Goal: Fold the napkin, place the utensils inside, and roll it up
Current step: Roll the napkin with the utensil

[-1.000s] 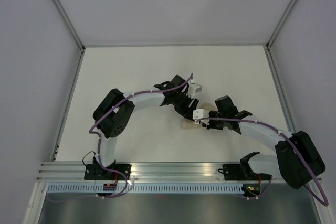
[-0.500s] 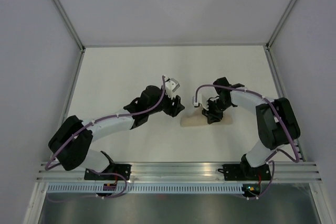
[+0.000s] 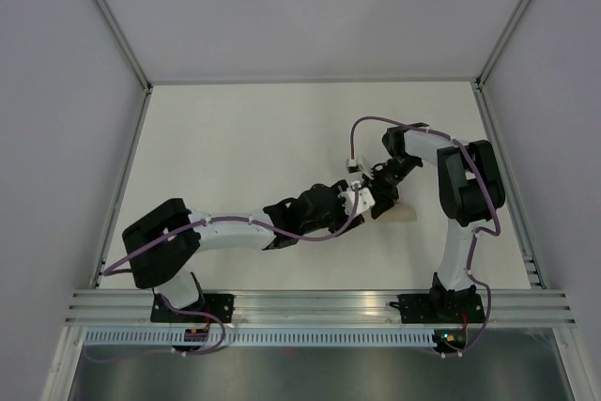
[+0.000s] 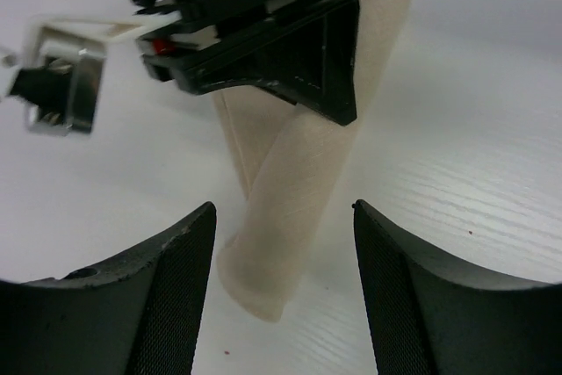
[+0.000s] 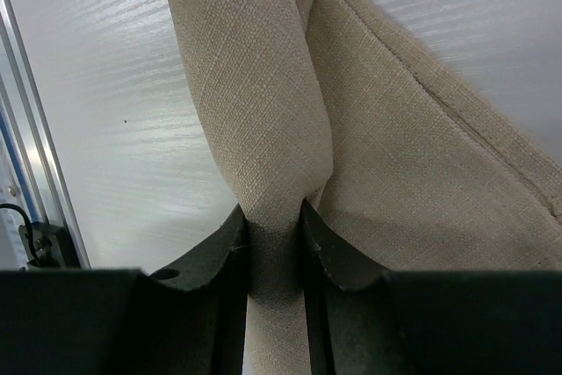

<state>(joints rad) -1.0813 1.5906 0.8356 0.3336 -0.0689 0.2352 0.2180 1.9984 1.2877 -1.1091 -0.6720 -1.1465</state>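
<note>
The beige napkin [image 4: 303,173] lies rolled into a loose tube on the white table; a bit of it shows in the top view [image 3: 403,214]. My left gripper [image 4: 281,226] is open, its fingers either side of the roll's near end without touching it. It sits mid-table in the top view [image 3: 355,200]. My right gripper [image 5: 273,217] is shut on a bunched fold of the napkin [image 5: 255,85], and it also shows in the left wrist view [image 4: 263,41] at the roll's far part. In the top view the right gripper [image 3: 380,183] is close beside the left one. No utensils are visible.
The white table [image 3: 235,138] is walled by grey panels at the back and sides. An aluminium rail [image 3: 310,302] with both arm bases runs along the near edge. The rail also shows in the right wrist view [image 5: 39,173].
My left arm has raised and turned its gripper at the napkin's end. My right arm has folded back on itself. The napkin's right end has stayed in place, and the napkin is mostly covered by the grippers.
</note>
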